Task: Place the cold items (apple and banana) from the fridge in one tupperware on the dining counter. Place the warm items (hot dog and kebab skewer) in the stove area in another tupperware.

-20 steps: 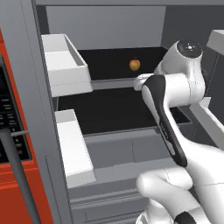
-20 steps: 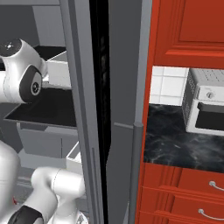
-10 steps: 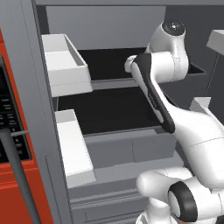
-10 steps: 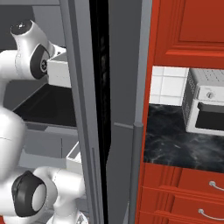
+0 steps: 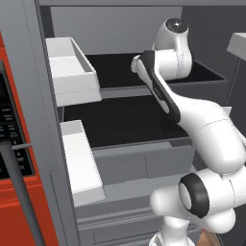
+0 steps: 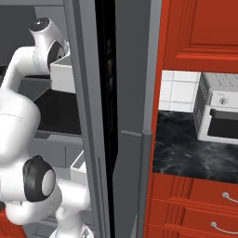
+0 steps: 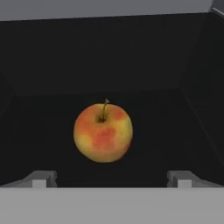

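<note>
Apple (image 7: 103, 132) sits upright on dark fridge shelf (image 7: 39, 144), stem up, straight ahead of end effector (image 7: 111, 178) and centred btwn its two finger tips. Skin yellow w/ red-orange blotches. Finger tips (image 7: 40, 178) stand wide apart, one left of the apple and one right, both nearer the camera than the fruit; nothing pinched, no contact w/ apple. Shelf floor and back wall beyond the apple are black; shelf side walls angle in left and right of end effector.

Left base view, going left to right: red cabinet front (image 5: 14, 144) w/ dark handle at far left, then grey fridge frame, then two white door bins (image 5: 72, 72) stacked, upper one level w/ the arm's reach, lower one below it. White arm (image 5: 173, 91) rises from lower right and reaches into upper fridge shelf (image 5: 115, 67); hand end is hidden behind the arm's own links, so apple and finger tips can't be made out there. Lower dark shelf and grey drawers sit under the arm.

Right base view, left to right: arm (image 6: 28, 102) bends up into fridge at far left, grey fridge door edge (image 6: 93, 116) in middle, red cabinets (image 6: 200, 32) right of it, black marble worktop (image 6: 186, 144) w/ white toaster oven (image 6: 218, 114) at far right, well apart from end effector.
</note>
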Controlling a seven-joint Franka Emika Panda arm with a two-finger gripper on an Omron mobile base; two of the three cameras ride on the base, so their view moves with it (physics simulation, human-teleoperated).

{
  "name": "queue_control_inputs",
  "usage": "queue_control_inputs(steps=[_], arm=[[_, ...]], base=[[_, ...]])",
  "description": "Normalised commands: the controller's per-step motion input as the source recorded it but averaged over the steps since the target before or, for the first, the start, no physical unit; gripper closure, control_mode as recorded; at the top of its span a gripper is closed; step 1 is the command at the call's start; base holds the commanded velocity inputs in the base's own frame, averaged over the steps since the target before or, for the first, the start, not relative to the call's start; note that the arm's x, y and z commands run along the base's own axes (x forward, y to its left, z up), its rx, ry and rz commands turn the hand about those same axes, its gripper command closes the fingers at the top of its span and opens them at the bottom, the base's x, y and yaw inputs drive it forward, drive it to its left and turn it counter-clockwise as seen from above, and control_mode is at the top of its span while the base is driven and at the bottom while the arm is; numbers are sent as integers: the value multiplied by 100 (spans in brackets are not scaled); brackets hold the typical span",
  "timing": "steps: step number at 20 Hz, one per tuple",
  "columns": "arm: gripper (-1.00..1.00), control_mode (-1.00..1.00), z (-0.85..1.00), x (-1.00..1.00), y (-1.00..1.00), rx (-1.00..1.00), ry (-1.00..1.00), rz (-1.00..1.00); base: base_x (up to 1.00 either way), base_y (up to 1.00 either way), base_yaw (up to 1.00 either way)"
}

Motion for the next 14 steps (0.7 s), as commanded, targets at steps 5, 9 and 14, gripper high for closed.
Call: queue_control_inputs(steps=[5,9,14], arm=[[-100,-100,-12,58,9,0,4,0],[-100,-100,-9,46,8,0,1,0],[-100,-100,-3,-10,0,0,-1,0]], base=[[0,0,0],[0,0,0],[0,0,0]])
